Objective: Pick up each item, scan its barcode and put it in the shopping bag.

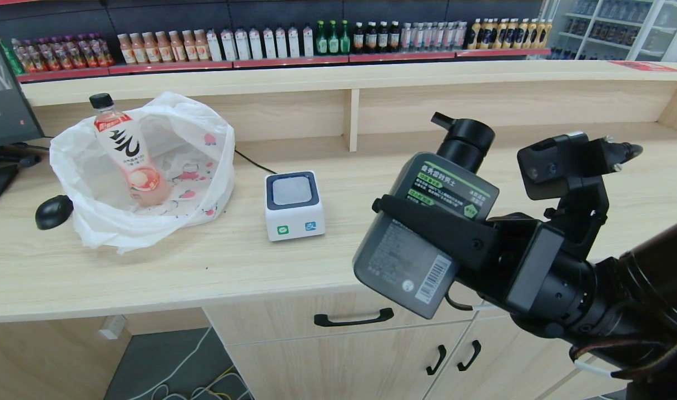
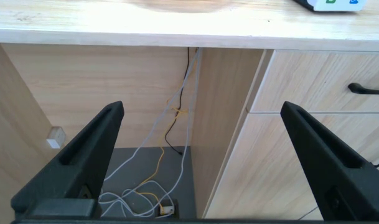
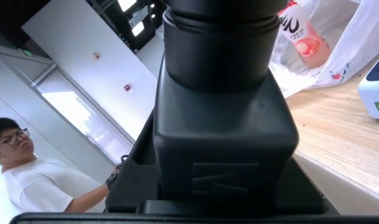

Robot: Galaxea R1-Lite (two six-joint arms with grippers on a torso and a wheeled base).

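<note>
**Grey bottle in hand, scan comes next**

Head view: the right gripper (image 1: 424, 230) is clamped around the dark grey bottle (image 1: 397, 258). It holds the bottle tilted over the front edge of the counter (image 1: 205, 266), with the black cap up and away. The barcode (image 1: 433, 278) sits on the lower end, facing the camera. The scanner (image 1: 294, 204) stands on the counter well to the robot's left of the bottle, its window facing up. Beyond it is the shopping bag (image 1: 110, 233), mouth open, with a pink drink bottle (image 1: 128, 155) leaning inside.

I judge the pick done and the scan in hand — the next move calls for carrying the bottle left and rolling the wrist so the barcode faces down at the window. Bare counter lies between bottle and scanner. A mouse (image 1: 54, 211) sits just beside the bag's left side, and a raised ledge bounds the counter at the back.

Left wrist view: the left gripper (image 2: 201, 109) hangs below the counter's lip, fingers spread wide with nothing between them. It faces the cabinet front and loose cables (image 2: 170, 155), well apart from the scanning path.

Right wrist view: the grey bottle's shoulder sits square in the grasp. Past it lie the bag's soft rim and a corner of the scanner — the bag wall looks limp, so the drop should come from above the mouth.
</note>
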